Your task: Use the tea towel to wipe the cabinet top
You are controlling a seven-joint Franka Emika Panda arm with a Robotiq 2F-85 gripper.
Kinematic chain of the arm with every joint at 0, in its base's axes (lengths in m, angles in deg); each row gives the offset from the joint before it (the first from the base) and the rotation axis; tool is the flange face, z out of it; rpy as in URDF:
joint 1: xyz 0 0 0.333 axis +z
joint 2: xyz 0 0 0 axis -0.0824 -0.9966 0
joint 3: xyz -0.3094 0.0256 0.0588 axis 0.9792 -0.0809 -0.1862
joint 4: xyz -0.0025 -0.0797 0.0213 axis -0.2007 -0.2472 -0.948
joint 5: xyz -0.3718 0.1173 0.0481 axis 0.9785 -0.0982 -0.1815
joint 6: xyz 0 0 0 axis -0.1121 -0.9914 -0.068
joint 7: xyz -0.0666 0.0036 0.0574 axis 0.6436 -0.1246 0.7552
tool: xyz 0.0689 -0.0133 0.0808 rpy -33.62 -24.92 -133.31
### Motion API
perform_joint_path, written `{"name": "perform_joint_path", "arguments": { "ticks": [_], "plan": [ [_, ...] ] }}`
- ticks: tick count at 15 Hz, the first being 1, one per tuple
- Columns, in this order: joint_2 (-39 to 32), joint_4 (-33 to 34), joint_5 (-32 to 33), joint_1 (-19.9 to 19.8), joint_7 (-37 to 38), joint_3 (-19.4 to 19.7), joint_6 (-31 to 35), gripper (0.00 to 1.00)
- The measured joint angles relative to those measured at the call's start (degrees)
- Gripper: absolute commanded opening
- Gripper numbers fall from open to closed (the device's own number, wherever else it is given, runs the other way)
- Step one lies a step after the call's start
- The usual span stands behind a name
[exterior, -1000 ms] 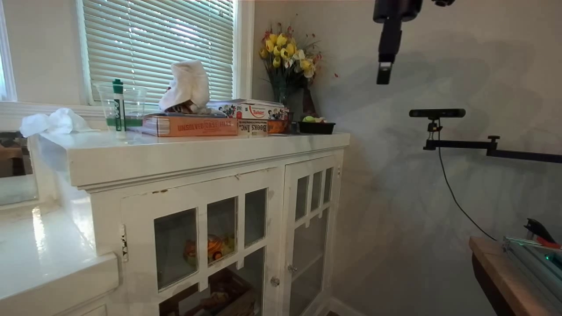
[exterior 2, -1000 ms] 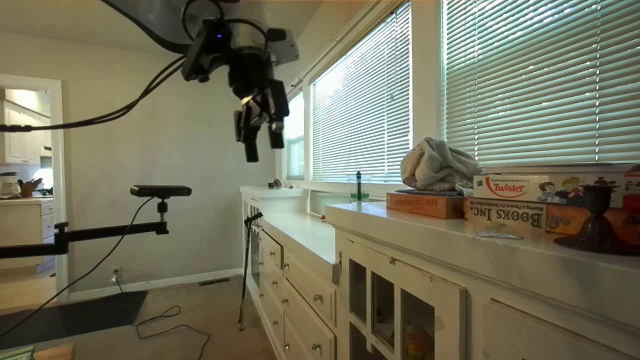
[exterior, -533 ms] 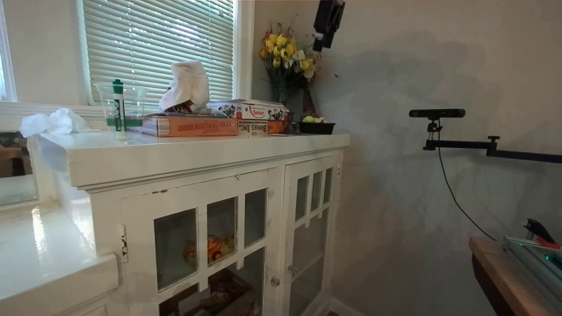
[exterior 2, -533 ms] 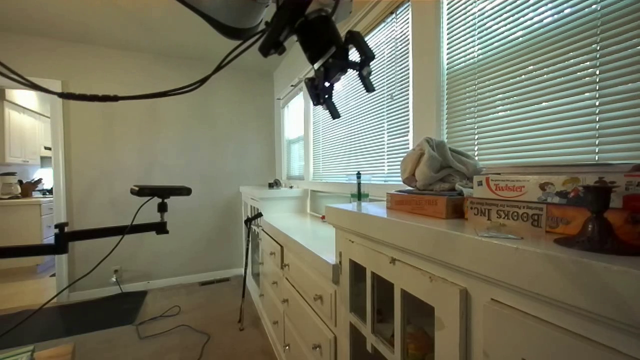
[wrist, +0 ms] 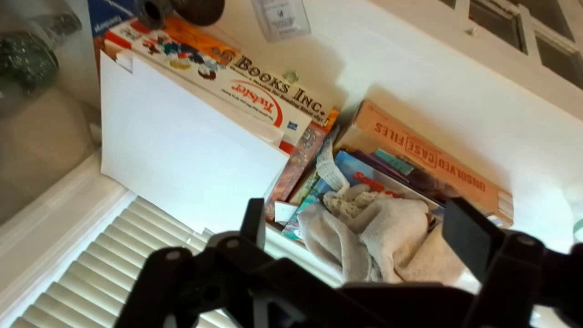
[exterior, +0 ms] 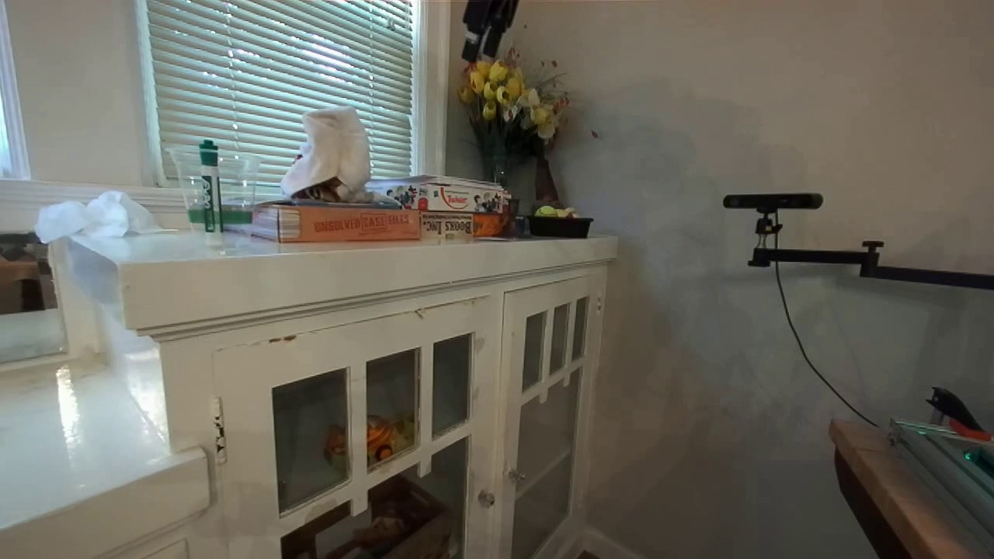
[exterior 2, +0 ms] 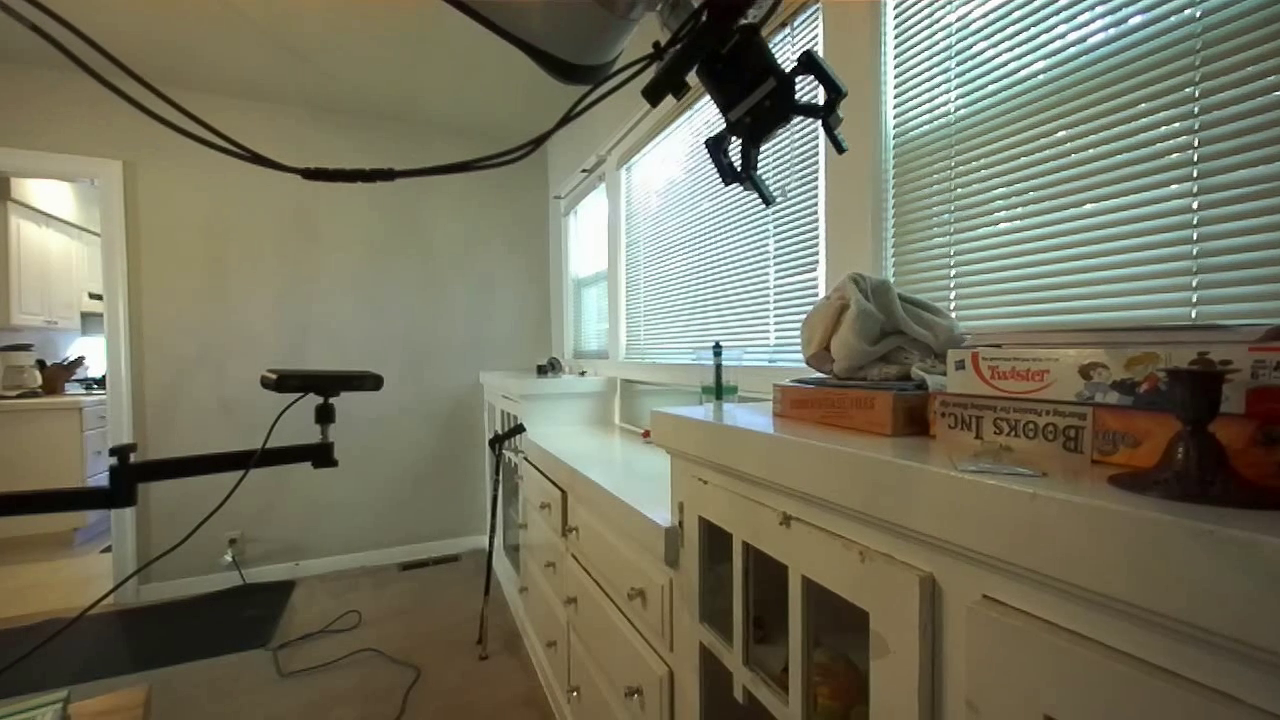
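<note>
While I am watching through the remote feeds, the gripper (exterior 2: pixel 805 178) is hanging tilted above the bench (wrist: pixel 410 77), jaws standing wide apart. In the wrist view, dark fingers (wrist: pixel 469 237) are flanking the tea towel (wrist: pixel 387 241); both exterior views are showing the jaws higher up and well apart from it. Towel: pale, lying bunched on books (wrist: pixel 350 163), a knitted-looking strip (wrist: pixel 330 168) resting against it. Beneath the books, the orange box (wrist: pixel 437 159) is sitting, lettered Unsolved Case Files. Next to it, the Twister box (wrist: pixel 255 98) is resting on the Books Inc. box (exterior 2: pixel 1012 425), a white sheet (wrist: pixel 182 146) lying over the Twister box. A small clear packet (wrist: pixel 282 20) is lying on the bench in front; near it a dark candlestick (exterior 2: pixel 1190 440) is standing upright. Farther along, I am noting a green marker (exterior: pixel 209 186) standing upright at a clear cup (exterior: pixel 242 175); whether inside it or in front, I am not managing to tell. At the bench's end a crumpled white bundle (exterior: pixel 101 216) is lying. Behind, yellow flowers (exterior: pixel 497 81) are rising from a vase (exterior: pixel 495 161); blinds (exterior: pixel 287 85) are hanging beyond. Farthest off, in an exterior view, a doorway (exterior 2: pixel 112 300) is giving onto a kitchen (exterior 2: pixel 45 260).
</note>
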Motion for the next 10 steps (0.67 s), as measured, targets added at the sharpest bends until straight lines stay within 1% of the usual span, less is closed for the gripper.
{"name": "perform_joint_path", "arguments": {
  "ticks": [5, 10],
  "plan": [
    [-12.91, 13.85, -5.26, 0.76, -5.32, -0.41, 0.08, 1.00],
    [-24.95, 26.47, -6.88, 0.71, -9.31, -0.56, 0.03, 1.00]
  ]
}}
